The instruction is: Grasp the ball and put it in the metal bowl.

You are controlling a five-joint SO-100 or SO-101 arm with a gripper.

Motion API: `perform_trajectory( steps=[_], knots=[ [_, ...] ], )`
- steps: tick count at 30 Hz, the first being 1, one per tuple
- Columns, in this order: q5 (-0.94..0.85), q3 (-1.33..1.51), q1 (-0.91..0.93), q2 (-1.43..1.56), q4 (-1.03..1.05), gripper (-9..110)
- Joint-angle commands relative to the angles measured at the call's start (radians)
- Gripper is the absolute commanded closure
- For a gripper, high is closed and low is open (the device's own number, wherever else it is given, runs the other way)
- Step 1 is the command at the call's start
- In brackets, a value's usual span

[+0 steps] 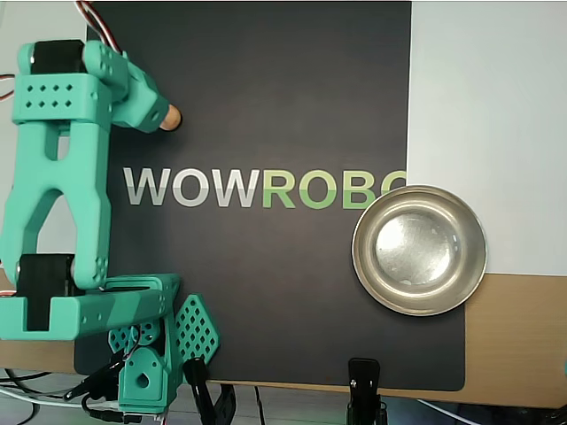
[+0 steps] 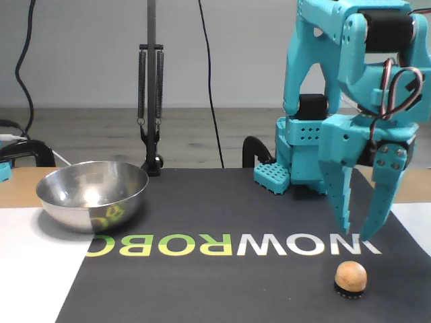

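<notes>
Overhead view: ball (image 1: 170, 118) seen at upper left of the dark mat (image 1: 292, 97), just above the "W" of the printed lettering, partly hidden under the teal arm's wrist housing. Metal bowl (image 1: 419, 250) sat far to the right, straddling the mat's right edge, empty, well apart from the ball. Gripper fingertips not visible from above; opening could not be judged here. Fixed view: ball (image 2: 351, 275) rested on the mat at lower right on a small dark ring-like base. Gripper (image 2: 356, 230) hung above and a little behind it, tips pointing down, jaws parted less wide than the ball, nothing held, no contact. Bowl (image 2: 92, 194) at left, near the mat's corner, empty. Handling, judged: ball looked small, light, rigid, matte, so probably grippy enough, though round and liable to roll or squirt out if pinched off-centre. Best taken across its widest girth, one finger each side, tips low but clear of the dark base. Bowl shiny and light; could slide if bumped at release.
</notes>
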Motion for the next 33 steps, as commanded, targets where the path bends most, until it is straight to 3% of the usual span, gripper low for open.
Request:
perform_trajectory(
  steps=[1,8,33],
  knots=[
    [-0.006,0.014,0.006,0.018,-0.003,62],
    [-0.006,0.02,0.008,0.02,-0.003,57],
    [-0.055,0.021,0.074,0.018,0.006,56]
  ],
)
